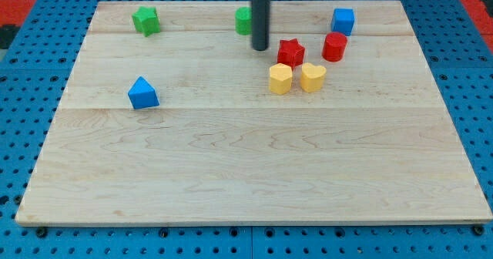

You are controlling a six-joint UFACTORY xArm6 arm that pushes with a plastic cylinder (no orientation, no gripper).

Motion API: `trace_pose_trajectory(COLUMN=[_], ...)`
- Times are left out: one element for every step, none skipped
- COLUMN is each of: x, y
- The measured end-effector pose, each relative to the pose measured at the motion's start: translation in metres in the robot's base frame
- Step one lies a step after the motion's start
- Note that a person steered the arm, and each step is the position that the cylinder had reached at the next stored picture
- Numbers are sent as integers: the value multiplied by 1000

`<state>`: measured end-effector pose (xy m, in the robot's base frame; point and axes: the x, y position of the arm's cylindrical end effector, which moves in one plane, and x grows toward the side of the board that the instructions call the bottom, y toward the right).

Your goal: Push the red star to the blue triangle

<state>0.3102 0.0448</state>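
Note:
The red star (290, 52) lies on the wooden board (246, 166) right of centre near the view's top. The blue triangle (142, 93) lies far to its left, at the board's left side. My tip (259, 48) stands just left of the red star, a small gap apart, in front of a green block (243, 20) that the rod partly hides.
A red cylinder (334, 47) sits right of the star. A yellow hexagon (280, 79) and a yellow heart (312, 77) lie just below the star. A blue cube (343, 20) is at the top right, a green star (145, 20) at the top left.

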Motion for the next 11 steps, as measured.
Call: trace_pose_trajectory(x=[0,8,34,41,35,30,39,68,66,62,67], y=[45,73,100,16,-89,-50,22,7,-78,-176,-140])
